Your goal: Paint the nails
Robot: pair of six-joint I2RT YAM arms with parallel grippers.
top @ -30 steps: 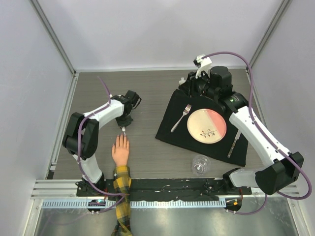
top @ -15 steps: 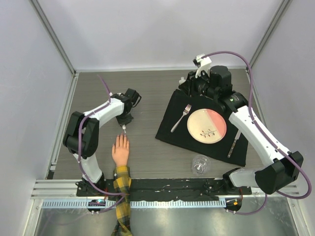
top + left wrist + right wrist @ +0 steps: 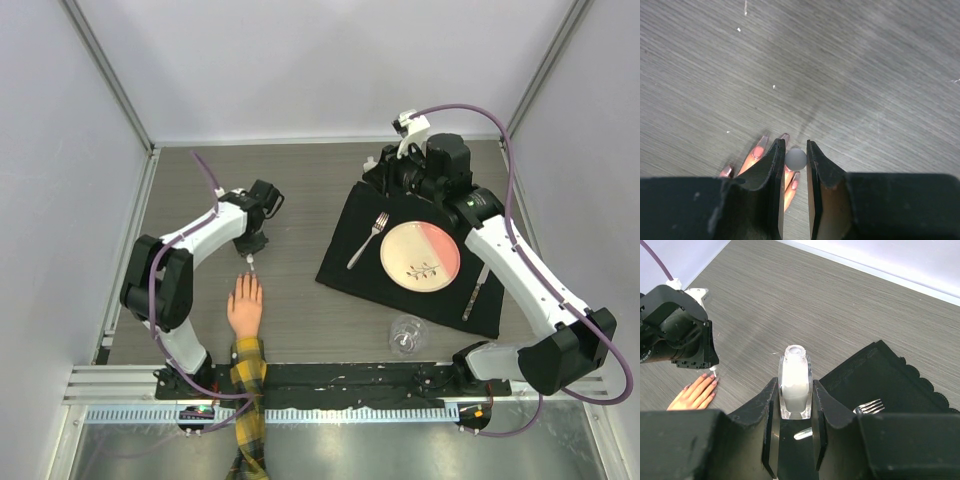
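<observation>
Left gripper (image 3: 795, 145): nearly closed, pinching the brush cap (image 3: 795, 159) over the fingertips.
Right gripper (image 3: 795, 385): clamped on the uncapped polish bottle (image 3: 795, 369), at 2 o'clock from the fake hand (image 3: 245, 305), well apart.
Nails (image 3: 760, 151): at 6 o'clock, just below the left gripper.
Progress: likely mid-painting. The nails look pinkish, but I cannot tell which are coated.

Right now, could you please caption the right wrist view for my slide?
Right gripper steadies an open polish bottle while the left gripper holds the brush at the nails of the fake hand.
</observation>
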